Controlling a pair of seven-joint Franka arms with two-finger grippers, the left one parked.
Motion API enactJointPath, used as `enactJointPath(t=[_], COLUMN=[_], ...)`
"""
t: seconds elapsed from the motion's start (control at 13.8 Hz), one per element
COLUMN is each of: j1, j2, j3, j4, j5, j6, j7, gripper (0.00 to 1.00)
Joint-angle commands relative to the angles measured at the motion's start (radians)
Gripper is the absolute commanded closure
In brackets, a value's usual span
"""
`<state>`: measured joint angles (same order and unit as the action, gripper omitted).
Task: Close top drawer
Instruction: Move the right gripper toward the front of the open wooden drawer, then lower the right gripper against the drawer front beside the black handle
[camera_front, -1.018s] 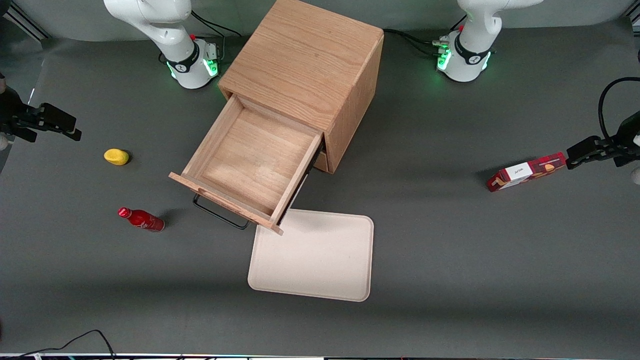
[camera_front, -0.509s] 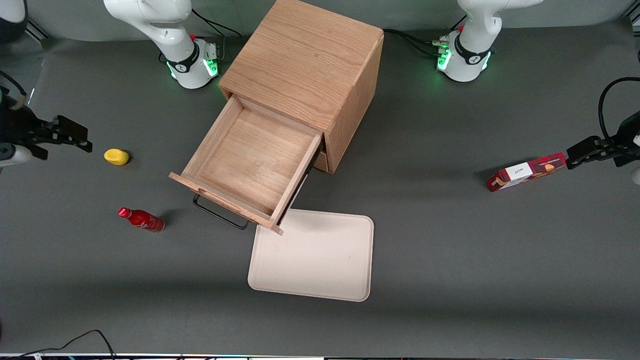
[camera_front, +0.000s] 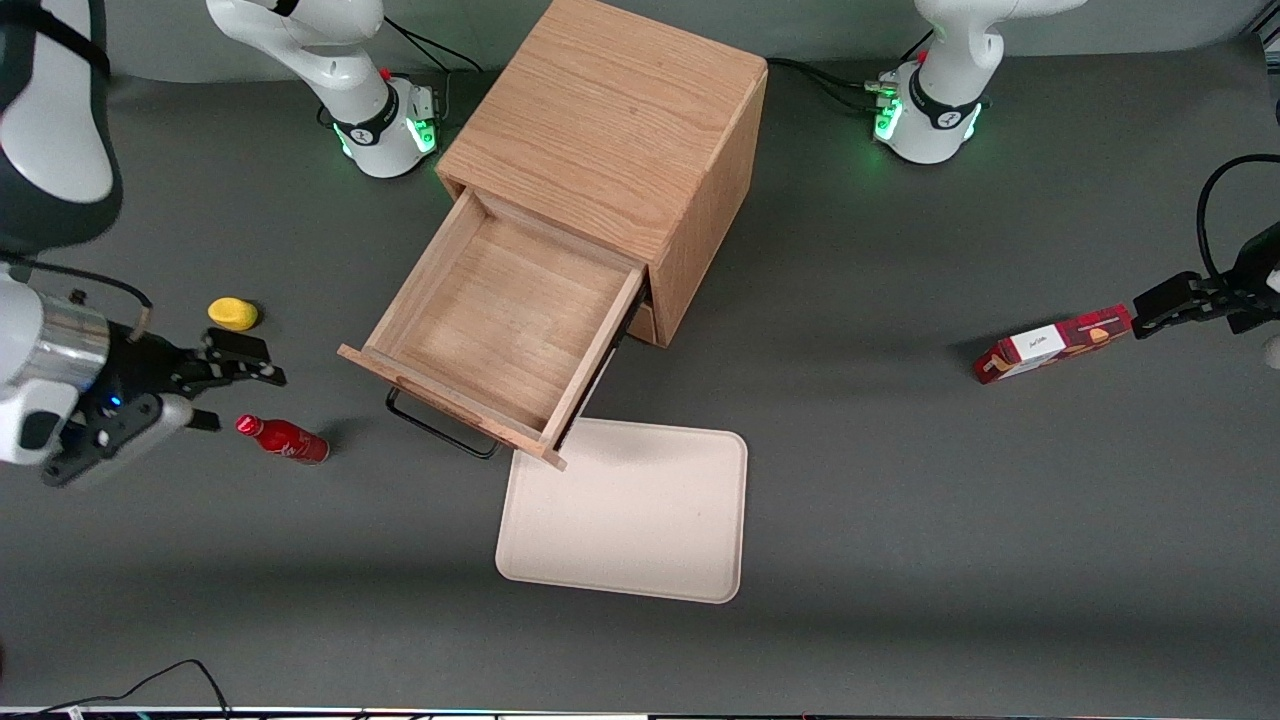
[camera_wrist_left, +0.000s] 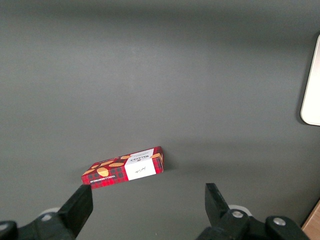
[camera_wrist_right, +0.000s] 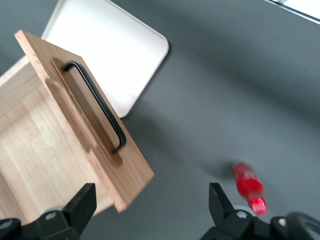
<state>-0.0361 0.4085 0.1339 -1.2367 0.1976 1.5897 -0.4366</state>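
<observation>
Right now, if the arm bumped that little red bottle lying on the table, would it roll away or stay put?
The red bottle lies on its side, so it would probably roll. It looks small, likely light. The open end effector hovers beside it, apart from the open top drawer.

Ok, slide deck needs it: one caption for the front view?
Open gripper hovers between lemon and red bottle, near the pulled-out top drawer.

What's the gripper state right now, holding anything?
Gripper: open, holding nothing, above the table near the red bottle, apart from the top drawer.
</observation>
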Motion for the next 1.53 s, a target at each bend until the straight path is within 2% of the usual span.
enactJointPath(t=[0.0,0.51,0.58,0.73,1.45], j1=[0.010,0.007,0.007,0.007,0.018], j2=[0.131,0.283,0.291,0.302,0.335], j3=[0.041,0.124,0.131,0.131,0.130], j4=[0.127,0.158,0.158,0.157,0.145], j5=[0.022,0.023,0.040,0.077,0.066], j6=[-0.020,-0.004,-0.001,-0.002,-0.002], j7=[-0.042,-0.106,-0.105,-0.108,-0.159], gripper=[0.00,0.00,0.00,0.00,0.00])
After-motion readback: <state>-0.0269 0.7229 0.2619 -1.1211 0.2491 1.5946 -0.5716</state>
